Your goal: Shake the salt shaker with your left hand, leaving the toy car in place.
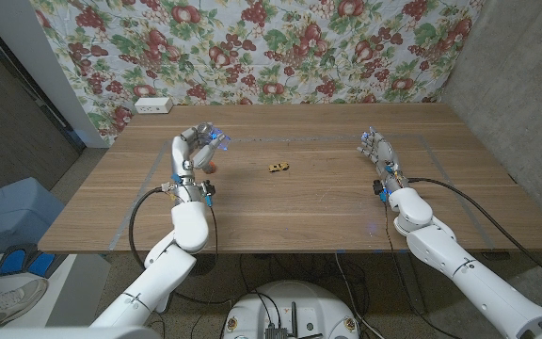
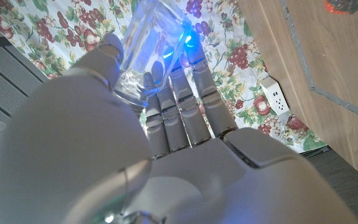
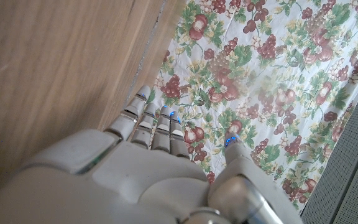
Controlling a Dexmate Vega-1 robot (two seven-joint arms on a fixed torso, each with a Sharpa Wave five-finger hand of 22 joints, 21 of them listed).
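Note:
My left hand (image 1: 194, 153) is raised over the left part of the wooden table (image 1: 327, 207) and grips a clear glass salt shaker (image 1: 216, 138). In the left wrist view the salt shaker (image 2: 146, 46) sits tilted between the thumb and the fingers (image 2: 185, 106) of my left hand (image 2: 166, 143), lit blue by the fingertips. A small yellow toy car (image 1: 278, 168) lies on the table's middle, to the right of that hand and apart from it. My right hand (image 1: 379, 151) stands at the table's right side, fingers apart, holding nothing; the right hand (image 3: 148, 155) also shows in its wrist view.
A small red-orange object (image 1: 213, 168) lies on the table just by my left hand. A white power strip (image 1: 153, 104) sits at the back left corner. A floral cloth (image 1: 280, 47) hangs behind. Grey tape lines (image 1: 158, 188) frame the work area.

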